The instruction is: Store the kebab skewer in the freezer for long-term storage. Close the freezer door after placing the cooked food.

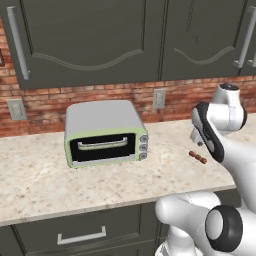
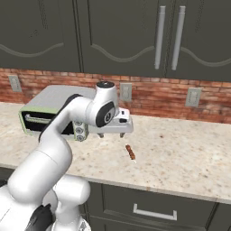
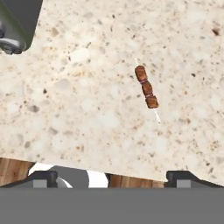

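Pincer (image 2: 111,134) first: it hangs above the desk with both fingers pointing down, spread wide and holding nothing, its two dark tips standing far apart at the bottom of the hand view. It sits above and a little to one side of the kebab skewer, apart from it, which I judge to be a pause before lining up and coming down for the grasp.

Going by size, the dark upper cabinets (image 1: 90,40) run across the top, over a brick backsplash (image 2: 153,97) with pale outlets. Below lies the speckled stone desk (image 1: 35,180), its front edge showing in the hand view with wooden floor beyond. On it stands a grey toaster oven (image 1: 105,132) with a green front frame, pushed back toward the wall, probably so the front strip stays free for work.

Smallest is the kebab skewer (image 3: 146,89): three orange-brown chunks on a thin pale stick, lying flat on the desk near its front edge, well apart from the oven. Lying flat and so thin, it will likely demand a precise, low grip across the chunks.

From the left base camera the pincer is seen side-on, and the skewer (image 1: 197,157) is a mere brown streak.
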Controlling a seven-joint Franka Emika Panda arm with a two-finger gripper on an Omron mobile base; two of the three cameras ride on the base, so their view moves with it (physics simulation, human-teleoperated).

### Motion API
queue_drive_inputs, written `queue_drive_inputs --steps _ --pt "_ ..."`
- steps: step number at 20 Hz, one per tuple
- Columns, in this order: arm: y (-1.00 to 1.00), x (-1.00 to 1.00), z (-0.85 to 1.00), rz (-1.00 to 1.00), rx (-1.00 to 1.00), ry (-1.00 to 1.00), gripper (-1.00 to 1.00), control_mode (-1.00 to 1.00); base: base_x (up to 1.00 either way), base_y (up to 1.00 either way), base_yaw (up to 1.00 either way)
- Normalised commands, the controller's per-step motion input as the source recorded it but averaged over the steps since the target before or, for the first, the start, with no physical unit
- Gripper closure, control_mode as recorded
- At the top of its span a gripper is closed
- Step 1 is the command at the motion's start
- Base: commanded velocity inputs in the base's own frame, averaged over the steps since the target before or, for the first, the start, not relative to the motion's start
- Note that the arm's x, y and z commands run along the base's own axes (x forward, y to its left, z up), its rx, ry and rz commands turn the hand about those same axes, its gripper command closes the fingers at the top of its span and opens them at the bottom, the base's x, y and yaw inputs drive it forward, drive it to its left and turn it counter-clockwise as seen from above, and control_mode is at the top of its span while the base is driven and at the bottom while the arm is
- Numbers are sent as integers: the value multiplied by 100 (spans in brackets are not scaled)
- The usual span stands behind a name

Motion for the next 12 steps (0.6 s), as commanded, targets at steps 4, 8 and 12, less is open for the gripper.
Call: queue_drive_inputs --steps 4,8,12 --pt "-33 0 -36 0 0 18 -100 -100 0 0 0" --pt "-22 1 -52 0 -4 15 -100 -100 0 0 0" --pt "-13 1 -58 0 -6 13 -100 -100 0 0 0"
